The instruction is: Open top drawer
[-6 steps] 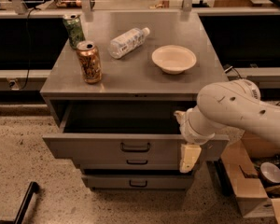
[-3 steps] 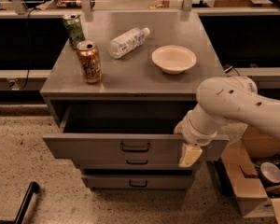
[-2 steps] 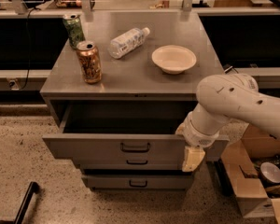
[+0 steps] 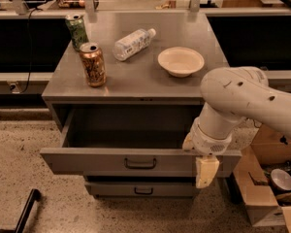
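The top drawer (image 4: 102, 160) of the grey metal cabinet stands pulled out, its deep grey interior (image 4: 131, 127) open to view and its small black handle (image 4: 140, 164) at the centre of the front. My gripper (image 4: 205, 171) hangs down at the right end of the drawer front, below the white arm (image 4: 242, 106). It is to the right of the handle and not on it. A lower, narrower drawer (image 4: 140, 189) sits shut beneath.
On the cabinet top (image 4: 150, 81) stand a gold can (image 4: 92, 64), a green can (image 4: 77, 30), a lying plastic bottle (image 4: 132, 43) and a white bowl (image 4: 181, 61). A cardboard box (image 4: 266, 188) with items sits on the floor at the right. A black bar (image 4: 24, 210) lies lower left.
The gripper has shifted outward, away from the cabinet, with the drawer front. The drawer is pulled out further than before.
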`<state>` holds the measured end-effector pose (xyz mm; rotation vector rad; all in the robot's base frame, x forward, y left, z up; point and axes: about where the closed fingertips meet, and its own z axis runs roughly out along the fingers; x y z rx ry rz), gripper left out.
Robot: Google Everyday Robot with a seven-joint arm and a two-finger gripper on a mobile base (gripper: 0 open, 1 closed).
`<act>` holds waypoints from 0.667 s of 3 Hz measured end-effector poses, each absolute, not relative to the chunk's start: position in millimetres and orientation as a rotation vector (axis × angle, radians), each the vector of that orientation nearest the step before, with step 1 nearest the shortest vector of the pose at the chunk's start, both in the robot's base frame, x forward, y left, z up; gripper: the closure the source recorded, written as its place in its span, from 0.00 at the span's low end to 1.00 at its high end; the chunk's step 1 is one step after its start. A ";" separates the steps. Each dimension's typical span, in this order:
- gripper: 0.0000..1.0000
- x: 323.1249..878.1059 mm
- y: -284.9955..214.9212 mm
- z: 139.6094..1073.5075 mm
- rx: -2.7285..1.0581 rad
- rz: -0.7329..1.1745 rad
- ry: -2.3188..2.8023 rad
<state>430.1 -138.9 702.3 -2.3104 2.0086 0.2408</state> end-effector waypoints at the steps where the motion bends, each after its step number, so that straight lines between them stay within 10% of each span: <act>1: 0.31 413.7 -139.0 704.4 -2.350 0.349 2.002; 2: 0.30 406.6 -138.3 713.8 -2.344 0.386 1.973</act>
